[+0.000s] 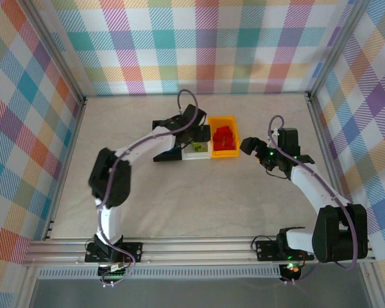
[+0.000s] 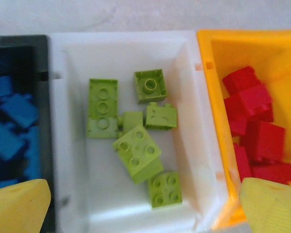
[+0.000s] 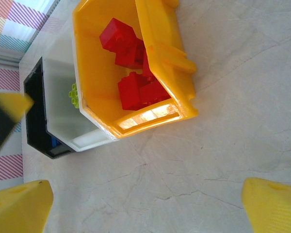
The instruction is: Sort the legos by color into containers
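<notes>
The left fingers [image 2: 19, 206] are blunt yellow wedges with a fine ribbed grain. They stand spread wide and grip nothing, poised over the white bin [image 2: 194, 73]. That bin is smooth, glossy plastic with rounded corners. On its floor lies a loose handful of lime green legos [image 2: 138, 153], some touching, studs up or tipped sideways. Joined on one side is the black bin [image 2: 43, 73], where blurred blue legos [image 2: 9, 141] lie. Joined on the other side is the orange bin [image 2: 208, 97], heaped with red legos [image 2: 262, 141].

The right fingers [image 3: 274, 204], the same yellow wedges, are also wide apart and empty. They hang over the bare counter [image 3: 208, 160], a pale, faintly veined, stone-like surface, near the orange bin but apart from it. Pastel plaid walls [image 1: 179, 38] enclose the counter, and an aluminium rail [image 1: 199, 247] carries both arm bases.
</notes>
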Robot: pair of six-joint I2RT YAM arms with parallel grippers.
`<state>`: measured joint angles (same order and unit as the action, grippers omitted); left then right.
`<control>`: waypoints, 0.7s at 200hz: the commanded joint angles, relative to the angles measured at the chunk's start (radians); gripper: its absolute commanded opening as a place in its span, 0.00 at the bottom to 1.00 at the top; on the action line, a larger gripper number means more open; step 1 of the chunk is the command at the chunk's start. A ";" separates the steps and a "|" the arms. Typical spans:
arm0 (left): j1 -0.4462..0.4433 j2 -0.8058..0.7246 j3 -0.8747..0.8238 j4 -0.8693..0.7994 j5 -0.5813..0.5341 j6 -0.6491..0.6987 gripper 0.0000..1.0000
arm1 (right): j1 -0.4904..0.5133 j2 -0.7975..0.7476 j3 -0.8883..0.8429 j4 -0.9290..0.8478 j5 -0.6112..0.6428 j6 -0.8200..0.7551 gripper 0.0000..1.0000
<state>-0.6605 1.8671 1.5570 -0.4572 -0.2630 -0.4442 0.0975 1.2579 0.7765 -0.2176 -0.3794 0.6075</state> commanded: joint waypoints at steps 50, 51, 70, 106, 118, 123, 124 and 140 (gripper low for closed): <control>0.087 -0.556 -0.493 0.417 -0.452 0.212 1.00 | -0.004 -0.011 0.049 0.015 0.089 -0.030 1.00; 0.093 -0.557 -0.497 0.418 -0.453 0.216 1.00 | -0.004 -0.011 0.049 0.016 0.090 -0.029 1.00; 0.229 -0.544 -0.519 0.343 -0.452 0.216 1.00 | -0.004 -0.016 0.046 0.063 0.080 -0.039 1.00; 0.436 -0.544 -0.690 0.508 -0.349 0.335 1.00 | 0.019 -0.057 0.022 0.157 0.159 -0.142 1.00; 0.459 -0.517 -0.751 0.593 -0.324 0.378 1.00 | 0.025 -0.077 -0.003 0.207 0.197 -0.182 1.00; 0.467 -0.500 -0.770 0.612 -0.300 0.396 1.00 | 0.025 -0.089 -0.019 0.232 0.209 -0.196 1.00; 0.468 -0.495 -0.773 0.615 -0.295 0.399 1.00 | 0.025 -0.091 -0.023 0.238 0.211 -0.199 1.00; 0.474 -0.437 -0.812 0.642 -0.277 0.432 1.00 | 0.027 -0.138 -0.082 0.314 0.263 -0.226 1.00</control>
<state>-0.1944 1.3655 0.7963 0.0456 -0.6037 -0.1184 0.1177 1.1885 0.7620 -0.0532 -0.2092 0.4770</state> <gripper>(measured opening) 0.998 0.996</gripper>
